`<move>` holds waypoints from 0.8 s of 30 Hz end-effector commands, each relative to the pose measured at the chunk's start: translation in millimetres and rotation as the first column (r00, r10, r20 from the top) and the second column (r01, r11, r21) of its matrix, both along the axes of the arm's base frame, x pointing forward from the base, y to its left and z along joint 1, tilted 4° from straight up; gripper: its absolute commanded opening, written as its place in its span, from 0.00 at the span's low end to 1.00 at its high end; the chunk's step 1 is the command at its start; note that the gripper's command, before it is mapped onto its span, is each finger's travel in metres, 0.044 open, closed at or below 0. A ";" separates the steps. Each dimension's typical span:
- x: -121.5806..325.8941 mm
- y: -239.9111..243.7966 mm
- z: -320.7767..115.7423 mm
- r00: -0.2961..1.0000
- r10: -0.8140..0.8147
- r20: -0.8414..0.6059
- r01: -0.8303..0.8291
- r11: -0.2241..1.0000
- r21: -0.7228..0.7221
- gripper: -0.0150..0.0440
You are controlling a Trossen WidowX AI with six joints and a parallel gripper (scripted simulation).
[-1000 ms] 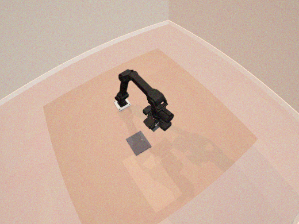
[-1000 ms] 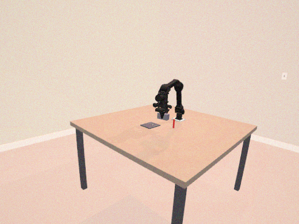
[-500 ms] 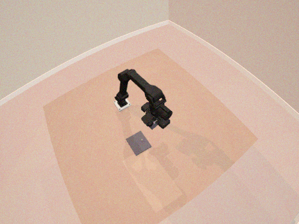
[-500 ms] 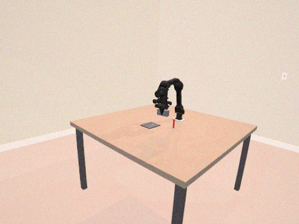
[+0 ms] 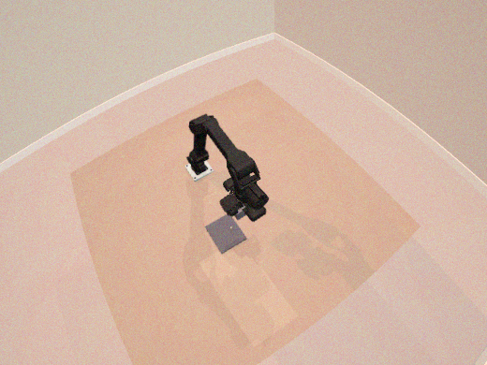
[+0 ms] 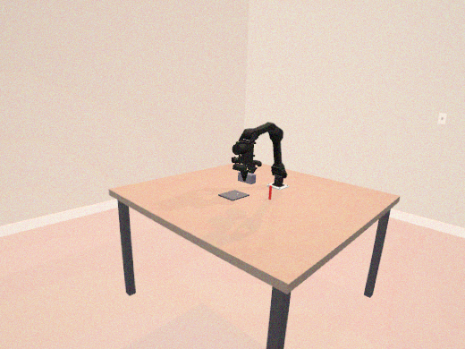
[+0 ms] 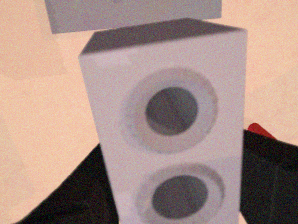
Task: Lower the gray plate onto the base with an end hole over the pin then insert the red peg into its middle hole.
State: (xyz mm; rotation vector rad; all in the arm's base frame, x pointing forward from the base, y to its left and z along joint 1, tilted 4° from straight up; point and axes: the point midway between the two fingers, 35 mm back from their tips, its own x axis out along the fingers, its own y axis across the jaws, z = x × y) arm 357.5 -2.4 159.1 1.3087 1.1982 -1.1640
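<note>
The gray plate (image 5: 241,214) (image 6: 250,179) (image 7: 230,75) is held above the table; two of its round holes face the wrist camera. My gripper (image 5: 243,211) (image 6: 244,175) (image 7: 158,135) is shut on it. The flat dark gray base (image 5: 222,239) (image 6: 229,196) (image 7: 135,15) lies on the table beside and below the held plate, and its edge shows at the top of the wrist view. Its small pin (image 5: 230,227) (image 6: 237,193) shows as a pale dot. The red peg (image 6: 270,192) (image 7: 259,129) stands upright apart from the base. It is hidden in the top view.
The wooden table (image 5: 140,225) (image 6: 313,224) carries everything. The arm's white mounting plate (image 5: 195,178) (image 6: 284,186) is at the back, behind the peg in the exterior view. Arm shadows and a paler rectangular patch of light fall on the table top.
</note>
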 end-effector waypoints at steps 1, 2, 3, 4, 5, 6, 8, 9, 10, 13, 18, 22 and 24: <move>-0.2 -9.6 -7.9 0.999 -0.034 -0.005 0.034 0.999 0.006 0.25; -0.3 -12.4 -9.6 0.999 -0.043 -0.006 0.043 0.999 0.006 0.25; -0.4 -15.2 -11.4 0.999 -0.051 -0.007 0.051 0.999 0.006 0.25; -0.6 -17.9 -13.2 0.998 -0.059 -0.007 0.059 0.998 0.006 0.25; -0.8 -20.7 -15.0 0.998 -0.068 -0.008 0.068 0.998 0.006 0.25; -1.0 -23.5 -16.7 0.997 -0.076 -0.008 0.076 0.997 0.007 0.25; -1.5 -29.0 -20.3 0.996 -0.093 -0.010 0.093 0.996 0.007 0.25; -1.8 -31.7 -22.1 0.995 -0.101 -0.010 0.101 0.995 0.007 0.25; -2.2 -34.5 -23.8 0.994 -0.109 -0.011 0.109 0.994 0.007 0.25; -3.5 -42.8 -29.2 0.991 -0.134 -0.013 0.134 0.991 0.007 0.25; -6.3 -56.4 -38.0 0.985 -0.175 -0.016 0.175 0.985 0.008 0.25; -9.0 -67.0 -45.1 0.978 -0.207 -0.018 0.208 0.978 0.009 0.25; -10.6 -72.2 -48.6 0.974 -0.224 -0.020 0.224 0.975 0.009 0.25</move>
